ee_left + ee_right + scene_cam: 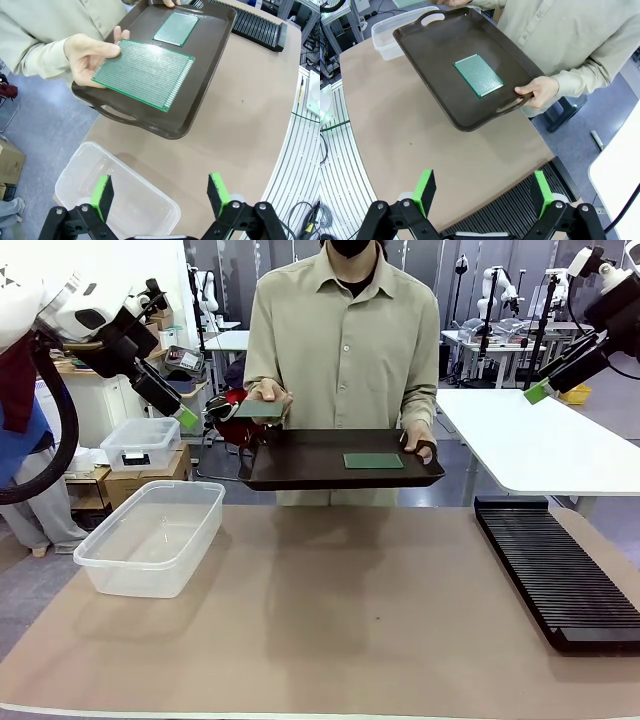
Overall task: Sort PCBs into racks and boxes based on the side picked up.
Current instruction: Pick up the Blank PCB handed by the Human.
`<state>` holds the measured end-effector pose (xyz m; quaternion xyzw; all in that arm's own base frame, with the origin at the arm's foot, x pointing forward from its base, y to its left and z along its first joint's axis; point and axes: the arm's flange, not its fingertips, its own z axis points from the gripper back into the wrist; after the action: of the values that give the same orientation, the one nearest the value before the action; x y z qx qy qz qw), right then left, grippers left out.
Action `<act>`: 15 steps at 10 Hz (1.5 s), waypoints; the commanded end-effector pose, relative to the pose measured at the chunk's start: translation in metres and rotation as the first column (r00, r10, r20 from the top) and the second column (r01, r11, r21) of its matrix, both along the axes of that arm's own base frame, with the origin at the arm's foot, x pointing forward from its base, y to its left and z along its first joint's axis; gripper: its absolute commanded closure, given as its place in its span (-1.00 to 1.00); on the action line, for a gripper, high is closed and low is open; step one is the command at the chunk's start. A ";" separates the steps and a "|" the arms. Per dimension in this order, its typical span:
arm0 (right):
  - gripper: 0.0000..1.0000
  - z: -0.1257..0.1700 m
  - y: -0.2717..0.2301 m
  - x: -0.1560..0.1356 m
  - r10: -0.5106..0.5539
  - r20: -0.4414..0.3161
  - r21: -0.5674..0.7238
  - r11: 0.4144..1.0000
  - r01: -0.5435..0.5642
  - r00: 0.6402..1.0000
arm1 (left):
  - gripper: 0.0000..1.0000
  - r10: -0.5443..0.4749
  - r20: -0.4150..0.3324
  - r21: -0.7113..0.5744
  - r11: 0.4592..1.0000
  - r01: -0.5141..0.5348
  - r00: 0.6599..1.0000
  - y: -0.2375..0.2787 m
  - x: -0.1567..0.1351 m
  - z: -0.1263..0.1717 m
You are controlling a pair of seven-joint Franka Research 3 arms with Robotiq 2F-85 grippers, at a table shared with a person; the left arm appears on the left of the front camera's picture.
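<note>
A person across the table holds a dark brown tray (300,455) above its far edge. One green PCB (373,460) lies flat on the tray. The person's hand (268,392) holds a second PCB (258,408) just above the tray's left end. In the left wrist view that held PCB (145,72) is ahead of my open left gripper (160,195), with the clear box (115,195) below the fingers. My left gripper (185,418) hangs raised at the left, my right gripper (540,392) raised at the right. The right gripper (484,192) is open above the black rack (520,210), facing the PCB (479,75) on the tray.
The clear box (150,535) stands at the table's left, the long black slotted rack (560,570) at its right. A smaller lidded bin (140,443) sits on cartons behind the left side. A white table (540,440) stands behind the right.
</note>
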<state>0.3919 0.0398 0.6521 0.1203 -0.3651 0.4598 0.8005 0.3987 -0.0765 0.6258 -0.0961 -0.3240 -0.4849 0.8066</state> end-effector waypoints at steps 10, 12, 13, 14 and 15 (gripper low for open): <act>-1.00 -0.003 -0.001 0.000 0.017 -0.001 -0.005 1.000 -0.017 1.000 | -1.00 0.228 -0.516 -0.203 0.904 -0.376 0.825 0.009 0.050 0.008; -1.00 -0.003 -0.001 0.000 0.017 -0.001 -0.005 1.000 -0.017 1.000 | -1.00 0.151 -0.646 -0.335 0.825 -0.456 0.748 0.023 0.072 -0.008; -1.00 -0.003 -0.001 0.000 0.017 -0.001 -0.005 1.000 -0.017 1.000 | -1.00 0.120 -0.684 -0.371 0.792 -0.484 0.720 0.030 0.081 -0.021; -1.00 -0.003 -0.001 0.000 0.017 -0.001 -0.005 1.000 -0.017 1.000 | -1.00 0.116 -0.712 -0.385 0.761 -0.523 0.693 0.031 0.087 -0.032; -1.00 -0.003 -0.001 0.000 0.017 -0.001 -0.005 1.000 -0.017 1.000 | -1.00 0.189 -0.650 -0.314 0.815 -0.487 0.736 0.025 0.084 -0.038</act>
<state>0.3920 0.0398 0.6519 0.1196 -0.3647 0.4597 0.8009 0.4867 -0.0428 0.5909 -0.4034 -0.1614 -0.1629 0.8858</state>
